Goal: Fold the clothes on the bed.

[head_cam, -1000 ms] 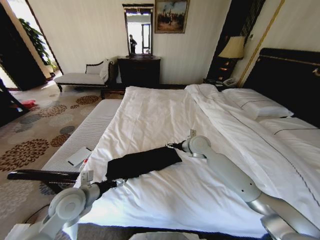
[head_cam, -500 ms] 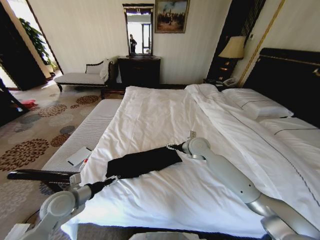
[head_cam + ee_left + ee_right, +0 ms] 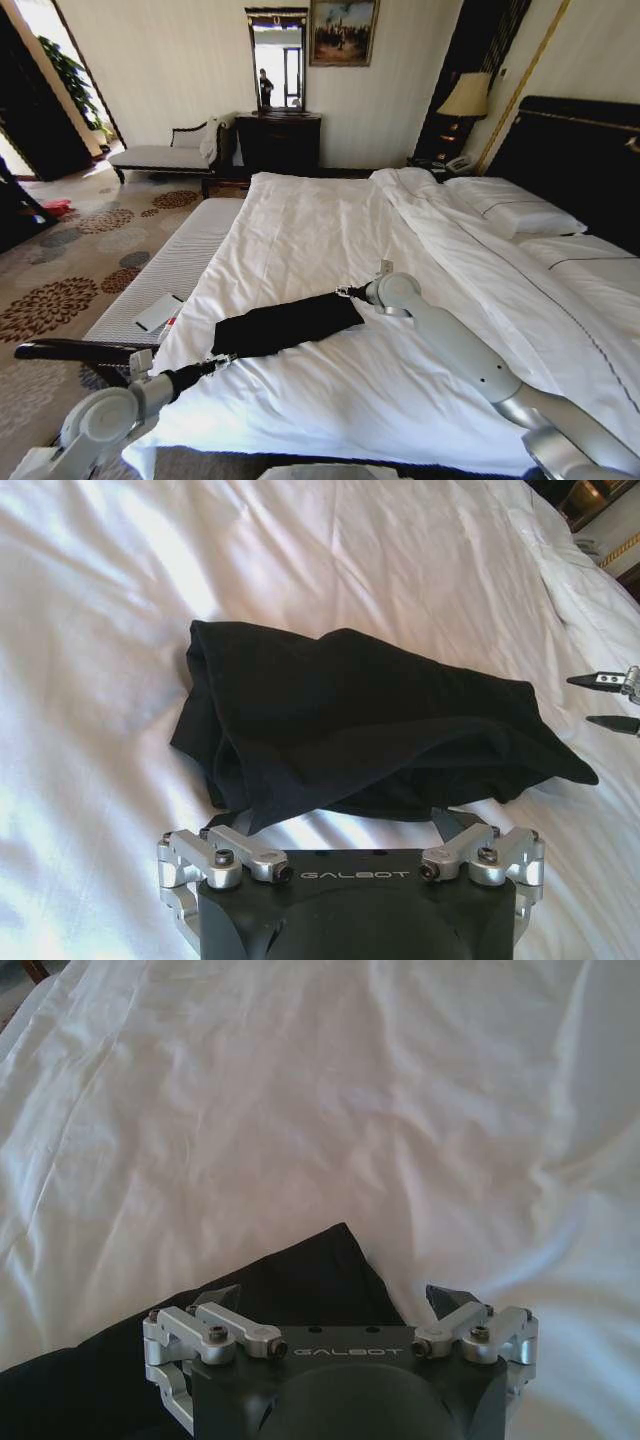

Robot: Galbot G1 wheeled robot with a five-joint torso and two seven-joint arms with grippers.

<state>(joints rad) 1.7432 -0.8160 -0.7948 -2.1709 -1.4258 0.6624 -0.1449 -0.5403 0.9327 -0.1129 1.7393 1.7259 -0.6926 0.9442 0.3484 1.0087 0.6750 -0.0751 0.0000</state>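
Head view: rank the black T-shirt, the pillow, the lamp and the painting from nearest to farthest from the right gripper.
1. Black T-shirt, beside the right gripper on the bed.
2. Pillow, at the headboard end.
3. Lamp, past the bed's far corner.
4. Painting, on the far wall.

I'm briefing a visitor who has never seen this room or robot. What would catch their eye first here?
First, the black T-shirt, folded into a narrow dark strip on the near part of the white bed. Next, the two arms bracketing it: the left gripper open at the shirt's near-left end, the right gripper open at its far-right corner. Behind, a mirror over a dark dresser stands against the far wall.
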